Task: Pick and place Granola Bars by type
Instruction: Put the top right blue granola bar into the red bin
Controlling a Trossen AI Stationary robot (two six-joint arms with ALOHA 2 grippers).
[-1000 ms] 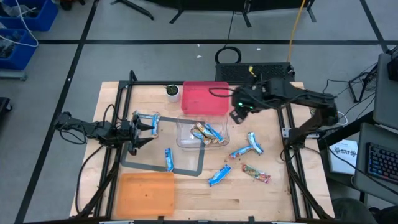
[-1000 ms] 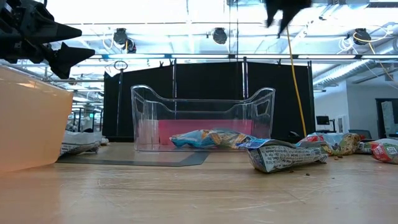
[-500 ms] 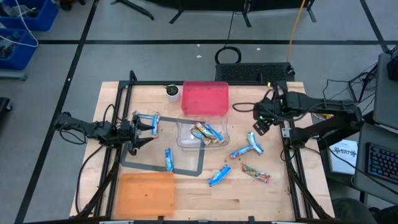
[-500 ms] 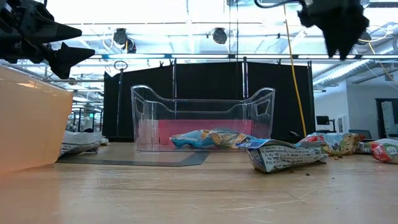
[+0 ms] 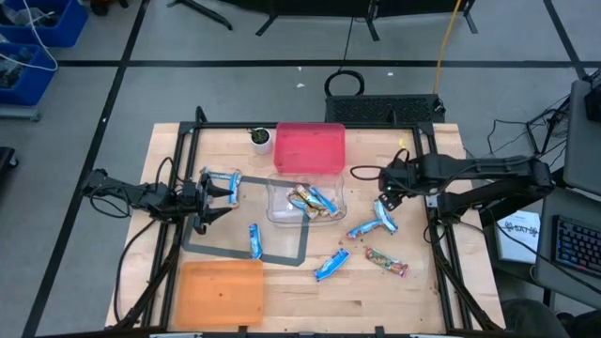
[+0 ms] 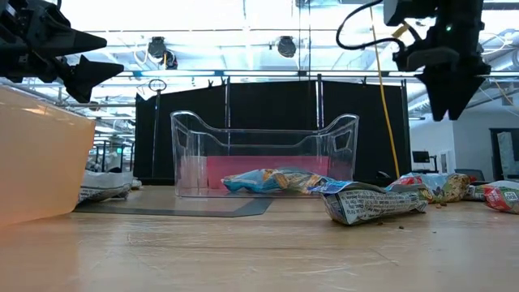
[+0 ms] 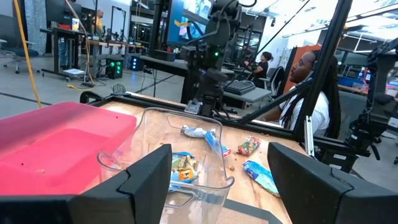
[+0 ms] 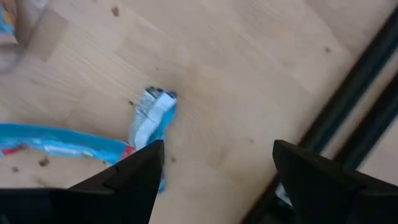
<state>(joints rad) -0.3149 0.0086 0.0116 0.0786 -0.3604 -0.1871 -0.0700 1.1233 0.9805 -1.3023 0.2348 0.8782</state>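
Blue bar (image 8: 152, 118) below part-open, empty right pincer (image 8: 214, 165)

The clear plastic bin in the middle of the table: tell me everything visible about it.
The clear plastic bin is a see-through, open-topped tub with rounded corners and raised handle lips at two ends. It stands upright on the wooden table, just in front of the red plastic bin. Several foil-wrapped granola bars, blue-and-white and tan, lie inside. Neither tool touches it.
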